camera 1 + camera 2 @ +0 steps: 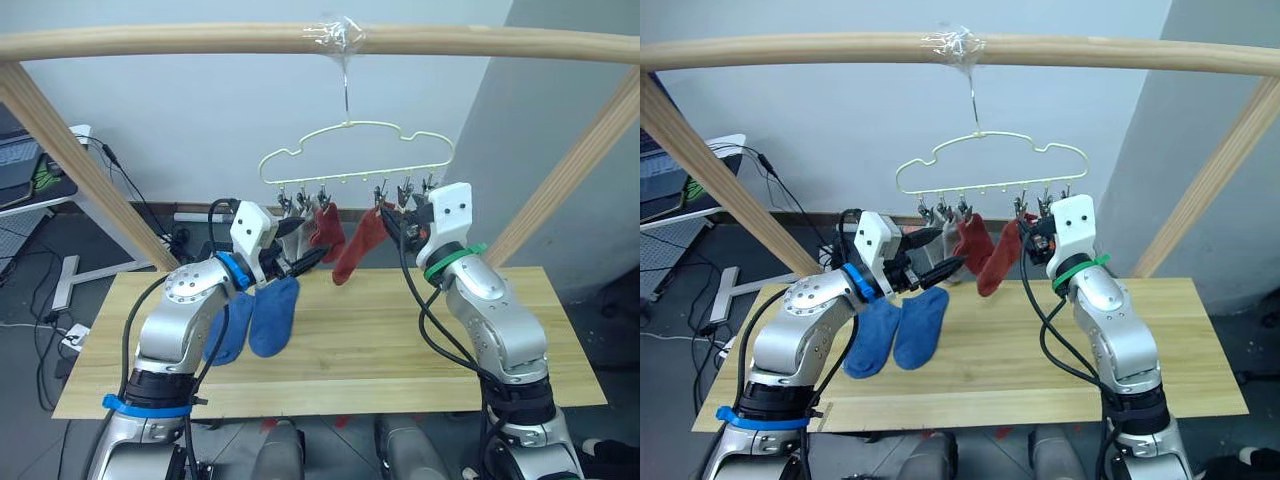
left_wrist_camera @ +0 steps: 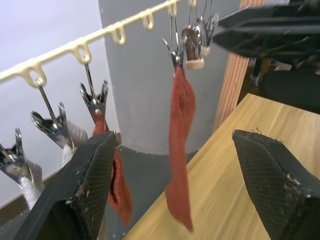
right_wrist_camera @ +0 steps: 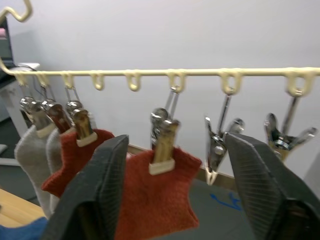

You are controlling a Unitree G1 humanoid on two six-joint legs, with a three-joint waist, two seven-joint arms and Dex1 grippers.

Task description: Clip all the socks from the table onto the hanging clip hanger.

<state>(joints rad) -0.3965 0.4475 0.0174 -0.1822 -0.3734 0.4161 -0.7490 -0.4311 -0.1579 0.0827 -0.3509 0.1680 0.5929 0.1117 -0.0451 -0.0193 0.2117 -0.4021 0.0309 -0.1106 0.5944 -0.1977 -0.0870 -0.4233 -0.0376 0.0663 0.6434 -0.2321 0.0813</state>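
We have four socks clipped on the hanger (image 1: 350,150) between our two empty, spread grippers: left (image 2: 180,190), right (image 3: 172,200). Two blue socks (image 1: 255,318) remain on the table (image 1: 380,350) below the left gripper.

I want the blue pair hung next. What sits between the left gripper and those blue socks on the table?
Nothing visible does. The left gripper, open and empty, is raised near the hanger, and the blue socks lie on the table just below it, uncovered. Its own forearm crosses in front of part of them in the head views.
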